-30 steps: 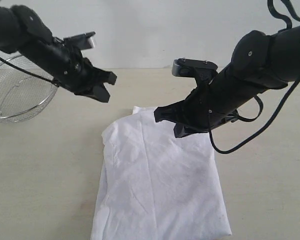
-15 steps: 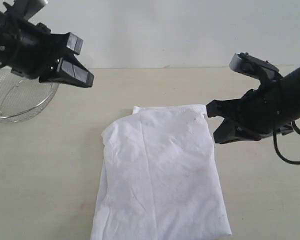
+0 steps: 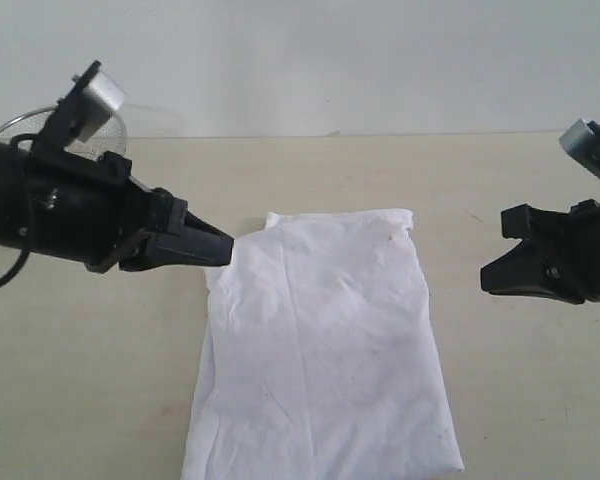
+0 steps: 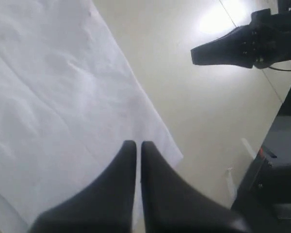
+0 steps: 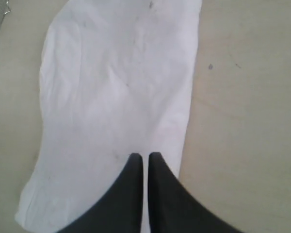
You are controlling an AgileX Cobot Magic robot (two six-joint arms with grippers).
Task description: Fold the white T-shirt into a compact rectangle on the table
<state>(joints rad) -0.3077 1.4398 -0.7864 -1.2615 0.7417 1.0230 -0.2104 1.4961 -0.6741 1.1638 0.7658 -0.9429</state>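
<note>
Noting the white T-shirt (image 3: 325,340) flat on the table (image 3: 70,390), about mid-width, one short end toward the far edge but well short of it. It lies as a long panel with the sides tucked in and the lettering hidden. One far corner is rounded and puffy.

The left fingers (image 3: 205,246) are pressed together and empty, hovering just beside that puffy corner. The right fingers (image 3: 508,277) are likewise together and empty, well apart from the cloth on its other side.

We judge the lengthwise folds done and the crosswise fold not yet begun. As we read it, both pairs must next part, drop onto the two far corners, pinch every layer, and carry that end over the near end, keeping the edges square.
</note>
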